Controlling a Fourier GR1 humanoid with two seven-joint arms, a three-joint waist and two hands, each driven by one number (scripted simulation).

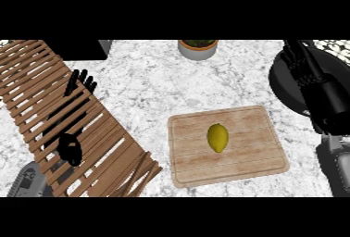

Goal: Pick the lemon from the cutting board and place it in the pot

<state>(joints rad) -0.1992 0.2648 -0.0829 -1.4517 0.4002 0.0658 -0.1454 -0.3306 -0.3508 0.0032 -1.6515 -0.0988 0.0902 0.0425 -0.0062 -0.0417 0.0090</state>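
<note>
A yellow lemon (pixel 217 137) lies upright in the picture near the middle of a light wooden cutting board (pixel 253 157). The black pot (pixel 282 87) sits at the right edge, up and to the right of the board, and my right hand hides much of it. That right hand (pixel 327 99) hovers over the pot with its fingers (pixel 299 58) stretched away from me, open and holding nothing. Far from the lemon, my left hand (pixel 70 118) rests open under the slatted wood at the left, fingers pointing up.
A brown slatted wooden rack (pixel 41 69) runs diagonally down the left side of the marble counter. A grey planter with greenery (pixel 198 49) stands at the back centre. A dark block (pixel 82 48) sits at the back left.
</note>
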